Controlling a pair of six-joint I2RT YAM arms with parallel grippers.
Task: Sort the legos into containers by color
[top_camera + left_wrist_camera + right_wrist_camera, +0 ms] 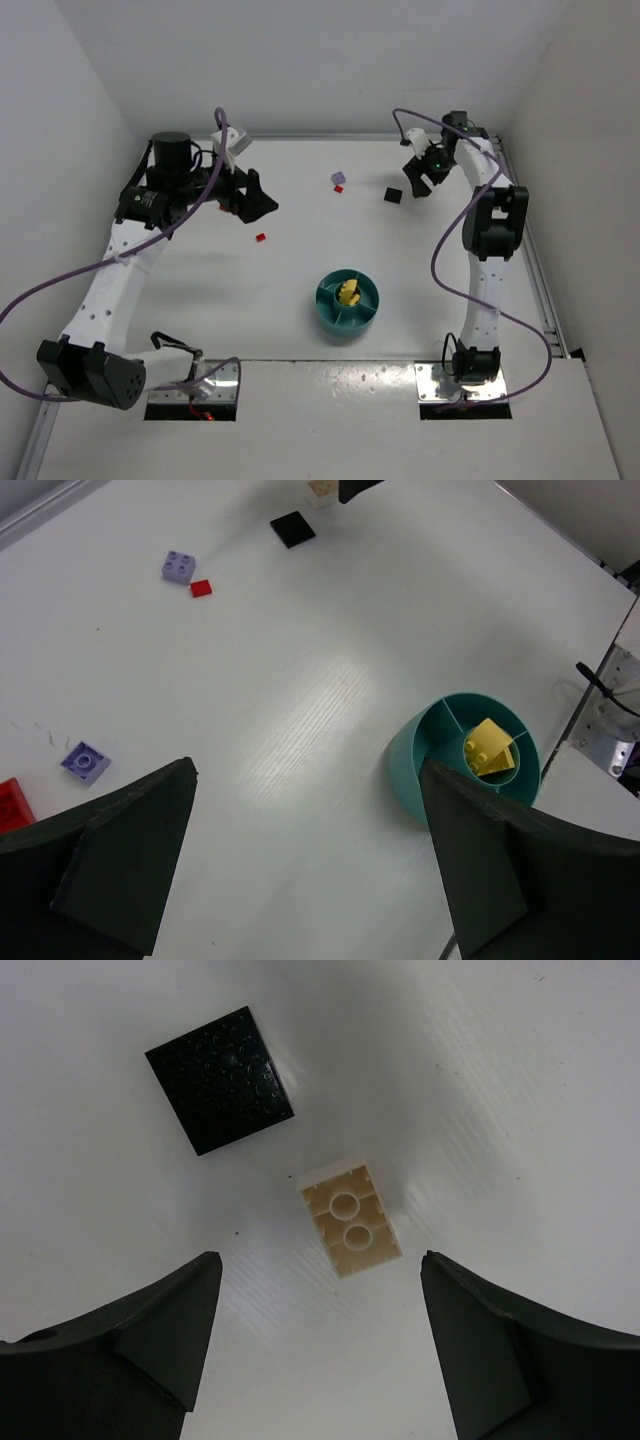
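The right hand (318,1265), spread wide and empty, hovers over the pale tan lego (351,1217), which lies on the counter (520,1110) between its fingertips, long axis nearly crosswise to their closing line, with the black lego (221,1078) just beyond.

The dish (345,326) stood low in the frame centre, with bricks (348,292) in its middle well. Further up lay other bricks (338,180).
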